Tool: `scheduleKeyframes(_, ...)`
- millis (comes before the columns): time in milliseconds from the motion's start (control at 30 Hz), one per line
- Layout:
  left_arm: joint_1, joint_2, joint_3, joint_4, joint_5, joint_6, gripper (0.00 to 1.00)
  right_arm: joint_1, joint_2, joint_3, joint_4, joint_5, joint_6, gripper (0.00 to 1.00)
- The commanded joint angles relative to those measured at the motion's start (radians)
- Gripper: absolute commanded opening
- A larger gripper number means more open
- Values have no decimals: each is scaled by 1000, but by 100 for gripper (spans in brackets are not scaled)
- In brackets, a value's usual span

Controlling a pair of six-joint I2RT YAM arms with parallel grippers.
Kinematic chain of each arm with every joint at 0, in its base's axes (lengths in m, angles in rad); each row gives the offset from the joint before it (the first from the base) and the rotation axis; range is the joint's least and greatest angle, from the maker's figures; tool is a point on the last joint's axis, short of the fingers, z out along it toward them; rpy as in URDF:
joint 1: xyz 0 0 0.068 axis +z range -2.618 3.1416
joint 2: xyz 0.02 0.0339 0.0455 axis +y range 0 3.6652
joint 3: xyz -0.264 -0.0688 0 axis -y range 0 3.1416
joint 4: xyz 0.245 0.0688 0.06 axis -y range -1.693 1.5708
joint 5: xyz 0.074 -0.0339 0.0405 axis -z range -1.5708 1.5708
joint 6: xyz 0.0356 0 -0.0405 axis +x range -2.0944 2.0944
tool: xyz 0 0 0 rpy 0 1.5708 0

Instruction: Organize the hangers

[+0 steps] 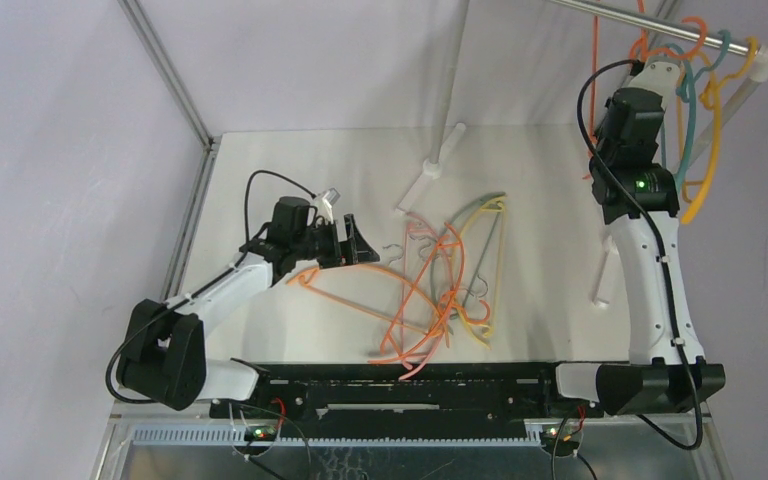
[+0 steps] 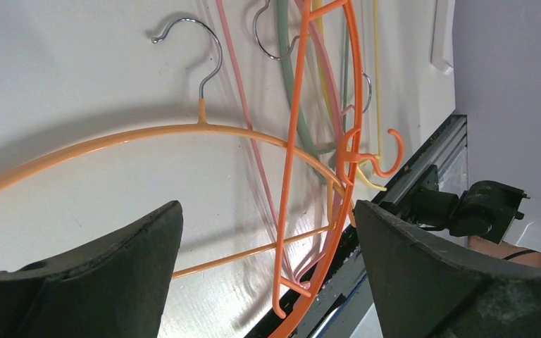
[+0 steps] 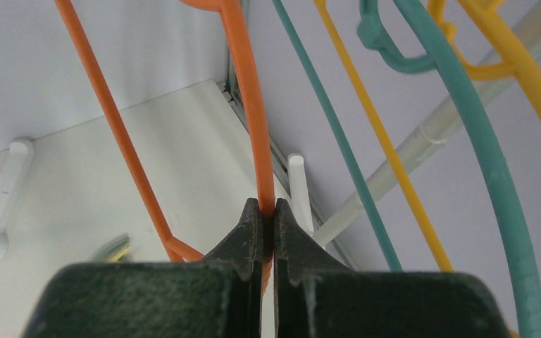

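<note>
The hangers lie in two groups. A loose pile (image 1: 440,290) of orange, pink, yellow and pale green hangers rests tangled on the white table (image 1: 280,180), at its centre and reaching toward the near edge. A second group (image 1: 705,85) of orange, teal and yellow hangers hangs by its hooks from the steel rail (image 1: 640,18) at the upper right.

The right gripper (image 3: 268,225) is raised to the rail. Its jaws are pressed together on the thin bar of one orange hanger (image 3: 250,105), which runs upward from between the fingertips. Teal and yellow hangers hang just beside it on the right.

The left gripper (image 2: 266,211) sits low over the table at the left edge of the pile, with its jaws spread wide and nothing between them. A wire-hooked orange hanger (image 2: 113,139) lies flat on the table just ahead of the fingers. It does not touch them.
</note>
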Motion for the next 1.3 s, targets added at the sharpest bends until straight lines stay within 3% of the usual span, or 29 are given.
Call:
scheduleKeyframes(0, -3, -33, 2, 2, -6, 34, 95, -33, -1, 41, 29, -17, -11, 0)
scheduleKeyframes(267, -3, 4, 39, 3, 4, 33, 95, -70, -49, -63, 7, -20, -2, 0)
scheduleKeyframes(400, -3, 20, 51, 3, 13, 27, 95, -91, -109, -139, 25, -12, 7, 7)
scheduleKeyframes(567, -3, 22, 55, 3, 19, 23, 95, -105, -166, -184, 31, -3, 23, 31)
scheduleKeyframes(700, -3, 17, 53, 3, 20, 23, 95, -104, -197, -193, 6, -8, 61, 61)
scheduleKeyframes(767, -4, 12, 46, 5, 19, 23, 95, -104, -221, -202, -10, -30, 87, 70)
scheduleKeyframes(967, -4, -1, 22, 17, 12, 20, 95, -99, -305, -218, -54, -147, 130, 79)
scheduleKeyframes(1267, -8, 9, 6, 56, 8, -4, 95, -33, -473, -240, -93, -174, 93, 89)
